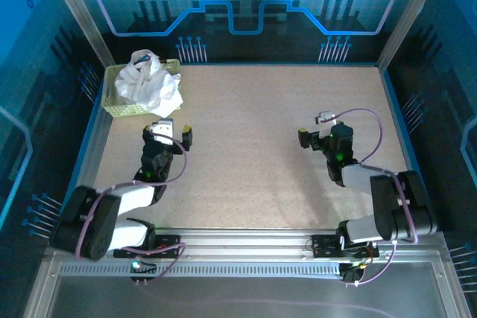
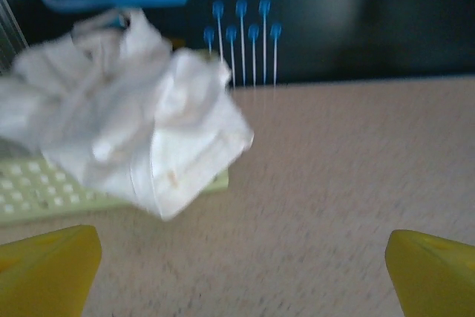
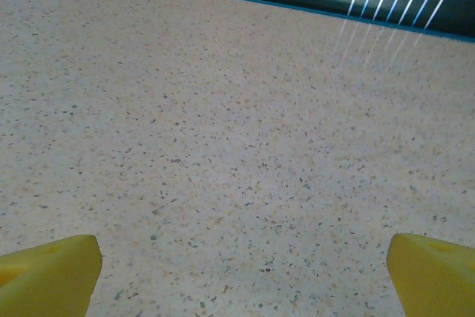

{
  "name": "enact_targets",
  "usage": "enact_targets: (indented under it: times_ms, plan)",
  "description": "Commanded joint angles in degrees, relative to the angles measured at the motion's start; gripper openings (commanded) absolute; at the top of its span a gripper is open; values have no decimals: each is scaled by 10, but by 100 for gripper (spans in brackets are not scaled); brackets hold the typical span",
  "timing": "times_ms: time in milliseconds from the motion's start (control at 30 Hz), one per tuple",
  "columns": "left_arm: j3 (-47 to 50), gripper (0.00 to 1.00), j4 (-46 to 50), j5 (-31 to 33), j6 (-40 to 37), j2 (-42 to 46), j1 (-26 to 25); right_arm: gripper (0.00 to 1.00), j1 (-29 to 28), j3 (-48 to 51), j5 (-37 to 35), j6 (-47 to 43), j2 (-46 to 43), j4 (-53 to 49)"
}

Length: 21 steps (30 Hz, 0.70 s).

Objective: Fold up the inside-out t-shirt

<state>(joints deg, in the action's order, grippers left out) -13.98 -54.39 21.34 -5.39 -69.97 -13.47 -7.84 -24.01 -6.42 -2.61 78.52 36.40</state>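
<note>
Starting at the t-shirt (image 1: 153,81): found it heaped as a crumpled white wad in the pale green lattice basket (image 1: 123,109) at the far left corner of the desk (image 1: 261,139), with one lobe spilling over the rim; could not tell collar from hem in the bunching, nor make out any print. Judged the step in hand to be the lift-out, with nothing yet spread or folded. Noted the left jaws spread wide and holding nothing, poised just on the near side of the basket and aimed at the overhanging lobe, yellow fingertips (image 2: 48,265) well above the surface. Reckoned it best to bite deep into that hanging fold rather than a loose edge, clear of the lattice wall, then to draw up and toward the open middle so as not to tip or drag the light basket. Noted the right jaws likewise spread and empty, well apart from the cloth, over bare desk. Saw a flat, matt, beige speckled top with ample room for spreading; beyond it a dark back wall (image 1: 238,5) lined in glowing blue, and metal frame posts (image 1: 78,16) at the corners.
</note>
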Motion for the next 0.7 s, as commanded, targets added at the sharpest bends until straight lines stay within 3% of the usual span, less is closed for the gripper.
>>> enact_targets:
  times_ms: [0,100,167,300,400,500,667]
  plan:
    - [-12,99,98,78,1,105,-25,100,-48,-21,-56,-32,-71,-67]
    - [-78,99,265,74,91,185,-26,100,-68,-43,-22,-7,-146,-142]
    - [-136,99,353,84,166,195,-25,100,-71,-74,3,18,-192,-204]
    - [-334,99,599,36,219,135,-25,100,-63,-142,-3,109,-255,-335]
    - [-464,99,758,99,280,88,-22,100,-43,-202,-47,223,-269,-452]
    - [-514,99,774,61,275,67,14,100,13,-207,18,275,-273,-463]
    - [-562,99,809,-22,348,15,109,100,70,-216,86,309,-254,-479]
